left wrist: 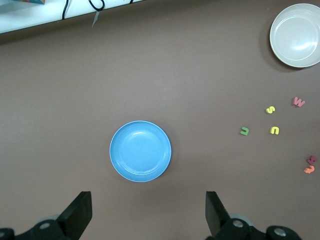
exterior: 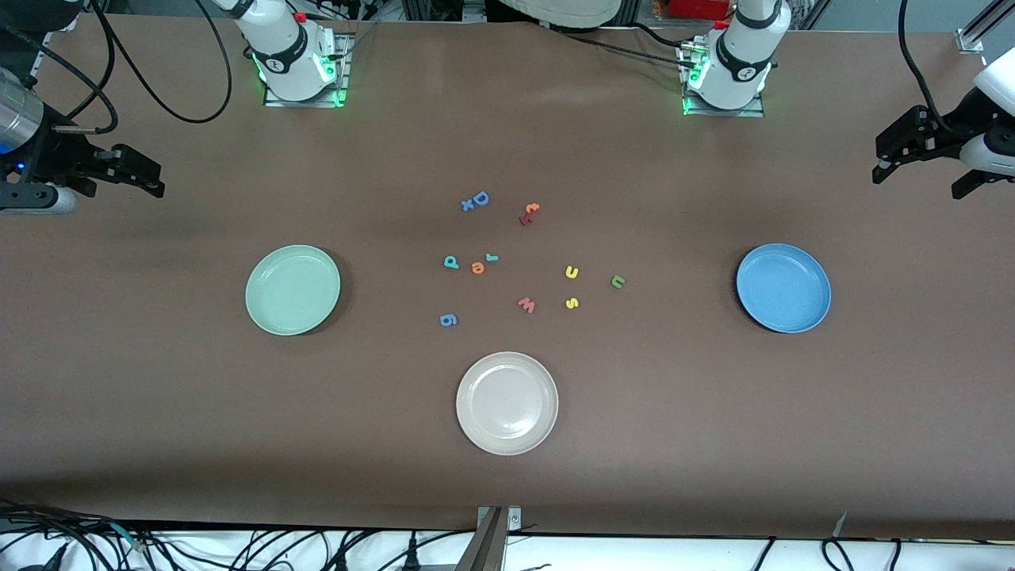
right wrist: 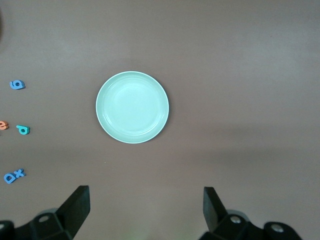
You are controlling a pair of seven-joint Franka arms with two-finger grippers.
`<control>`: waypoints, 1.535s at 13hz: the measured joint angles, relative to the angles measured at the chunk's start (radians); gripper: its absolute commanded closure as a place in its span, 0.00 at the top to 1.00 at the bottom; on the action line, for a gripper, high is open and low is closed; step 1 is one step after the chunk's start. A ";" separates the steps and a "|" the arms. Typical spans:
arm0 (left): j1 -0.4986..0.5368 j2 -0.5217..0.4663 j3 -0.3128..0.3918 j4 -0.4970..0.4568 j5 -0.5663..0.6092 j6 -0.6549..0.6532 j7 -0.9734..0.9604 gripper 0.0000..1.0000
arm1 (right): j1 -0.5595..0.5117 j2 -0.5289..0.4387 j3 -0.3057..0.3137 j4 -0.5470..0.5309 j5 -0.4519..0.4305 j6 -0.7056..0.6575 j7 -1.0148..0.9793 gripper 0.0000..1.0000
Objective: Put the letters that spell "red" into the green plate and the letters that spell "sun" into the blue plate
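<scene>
— Where are your grippers?

— My left gripper point(exterior: 900, 162) hangs over the worktop point(exterior: 158, 412) at the left arm's end, jaws wide, holding nothing. My right gripper point(exterior: 135, 170) waits the same way at the right arm's end.

— And the letters?

— All on the worktop between the plates. Teal d point(exterior: 450, 262), orange e point(exterior: 477, 268) and teal r point(exterior: 492, 258) sit close together, toward the green plate point(exterior: 293, 289). Yellow u point(exterior: 572, 272), yellow s point(exterior: 572, 302) and green n point(exterior: 618, 281) lie toward the blue plate point(exterior: 783, 287). Both plates hold nothing.
</scene>
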 measured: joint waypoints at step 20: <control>0.000 0.000 0.000 0.000 0.000 -0.006 0.000 1.00 | 0.017 -0.010 0.087 0.001 0.002 -0.132 -0.034 1.00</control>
